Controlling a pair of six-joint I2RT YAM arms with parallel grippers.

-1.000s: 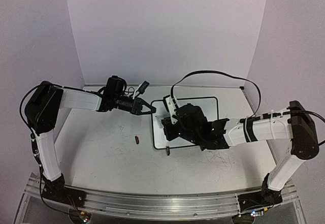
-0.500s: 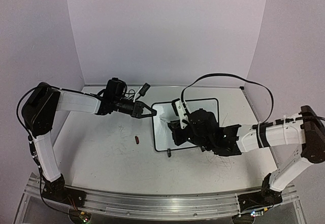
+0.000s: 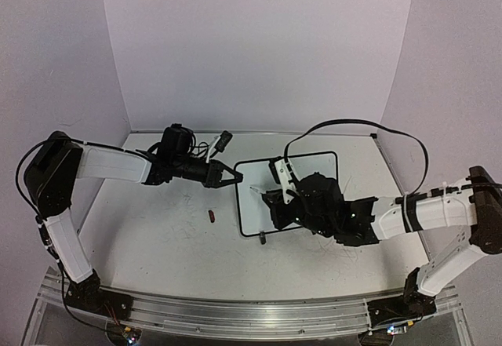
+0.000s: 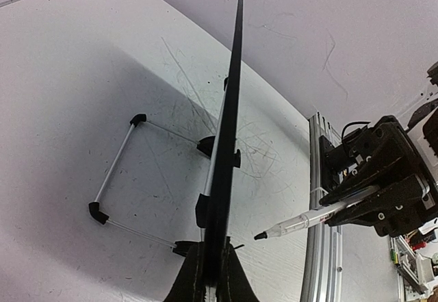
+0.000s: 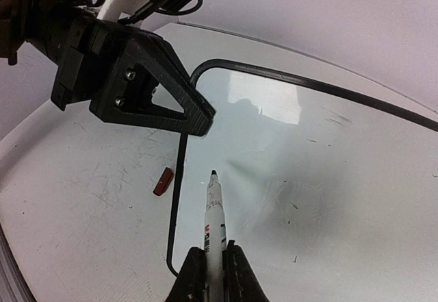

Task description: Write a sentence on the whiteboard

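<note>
The whiteboard (image 3: 249, 205) stands tilted on its wire stand (image 4: 115, 173) on the white surface (image 3: 157, 240). The left gripper's (image 4: 212, 283) fingers pinch the board's left rim near the far corner. The right gripper's (image 5: 213, 264) fingers clamp a marker (image 5: 215, 209), its tip by the board's left part; I cannot tell whether it touches. A red cap (image 5: 163, 181) lies beside the rim.

Whiteboard (image 5: 328, 179) glossy and smooth; tabletop (image 5: 75, 213) matt, scuffed.
</note>
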